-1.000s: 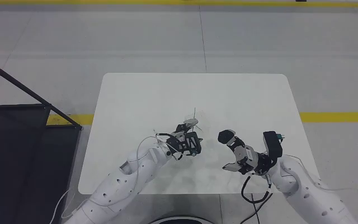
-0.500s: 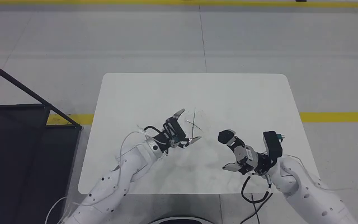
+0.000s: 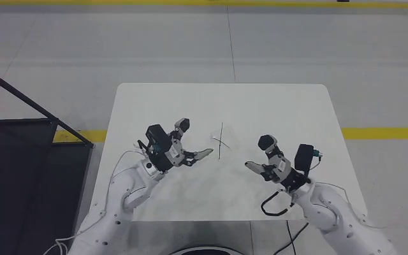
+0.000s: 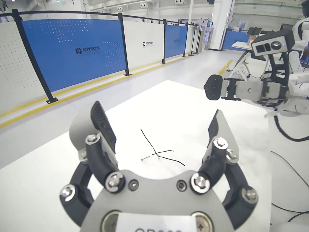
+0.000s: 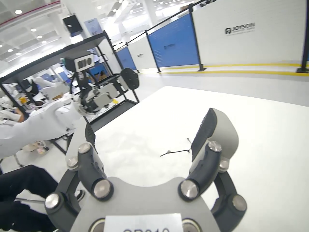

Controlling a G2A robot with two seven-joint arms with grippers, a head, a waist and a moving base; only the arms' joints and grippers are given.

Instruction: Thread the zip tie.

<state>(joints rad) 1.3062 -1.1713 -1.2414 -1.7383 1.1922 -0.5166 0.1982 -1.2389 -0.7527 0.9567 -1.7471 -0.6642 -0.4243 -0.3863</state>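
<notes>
Lying flat on the white table, the zip tie sits between the two grippers, touched by neither, its thin dark strands crossing one another. The left gripper hovers near it with fingers spread wide and nothing between them; from its wrist the zip tie shows on the table past the ribbed pads. The right gripper sits near on the other side, likewise spread wide and empty

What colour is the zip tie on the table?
The zip tie is black; clearest in left wrist view.
</notes>
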